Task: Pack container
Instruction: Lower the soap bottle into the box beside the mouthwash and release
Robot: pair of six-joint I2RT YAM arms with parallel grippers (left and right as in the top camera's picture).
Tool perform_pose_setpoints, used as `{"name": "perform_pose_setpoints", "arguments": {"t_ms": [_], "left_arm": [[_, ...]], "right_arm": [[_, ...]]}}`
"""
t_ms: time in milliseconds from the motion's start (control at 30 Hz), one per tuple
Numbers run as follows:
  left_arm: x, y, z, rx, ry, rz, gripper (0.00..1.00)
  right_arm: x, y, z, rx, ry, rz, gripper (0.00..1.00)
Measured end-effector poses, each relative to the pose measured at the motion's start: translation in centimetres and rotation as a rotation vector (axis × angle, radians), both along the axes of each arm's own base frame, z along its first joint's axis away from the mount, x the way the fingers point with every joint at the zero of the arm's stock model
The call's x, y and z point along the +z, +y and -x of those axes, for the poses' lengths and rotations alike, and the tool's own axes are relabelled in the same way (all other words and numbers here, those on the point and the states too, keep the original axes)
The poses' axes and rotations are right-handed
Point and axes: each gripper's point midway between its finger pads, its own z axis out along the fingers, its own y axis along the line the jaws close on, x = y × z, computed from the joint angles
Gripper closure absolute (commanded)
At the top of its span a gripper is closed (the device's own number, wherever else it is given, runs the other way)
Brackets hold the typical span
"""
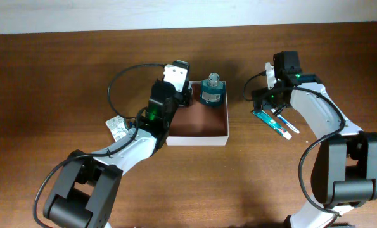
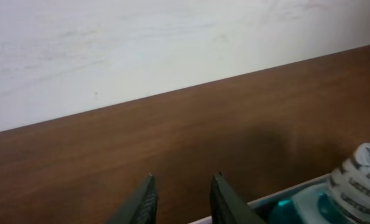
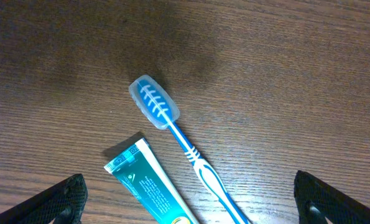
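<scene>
Right wrist camera: I see a blue-and-white toothbrush (image 3: 186, 147) flat on the wood-grain table (image 3: 296, 74). Its head is under a clear blue cap (image 3: 153, 101) at the far left, and the handle runs near and right, out of frame. A teal toothpaste tube (image 3: 148, 183) lies just left of it, roughly parallel. The right gripper (image 3: 191, 198) is spread wide, with dark fingers (image 3: 60, 199) at both near corners, touching neither item.

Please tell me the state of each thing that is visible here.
container: open, holding the bottle
bottle: upright in the container's far corner
toothbrush: flat on table, head capped
toothpaste: flat on table, outside container
left pincer: mostly closed, empty
right pincer: open wide, empty
</scene>
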Motion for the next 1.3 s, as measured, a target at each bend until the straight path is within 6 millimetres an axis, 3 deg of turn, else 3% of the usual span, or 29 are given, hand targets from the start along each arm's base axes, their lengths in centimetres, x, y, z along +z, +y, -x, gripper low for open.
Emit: {"name": "perform_pose_setpoints", "arguments": {"t_ms": [300,533,767,1000,1300], "left_arm": [[-0.6,1.1,-0.6,0.023,0.007,-0.004,0.70],[-0.9,1.1,-0.8,0.023,0.002,-0.012,0.31],[-0.5,1.1,-1.0,0.025,-0.005,-0.009,0.07],[-0.4,0.6,-0.9,-0.004,-0.001,-0.002,0.01],[-0.5,0.1,-0.7,-0.034,0.005,0.003,0.01]], "right_arm": [[0.0,0.0,0.0,0.001,0.000,0.000,0.01],[0.0,0.0,0.0,0.000,0.000,0.000,0.01],[0.0,0.0,0.0,0.001,0.000,0.000,0.01],[0.0,0.0,0.0,0.001,0.000,0.000,0.01],[0.0,0.0,0.0,0.000,0.000,0.000,0.01]]}}
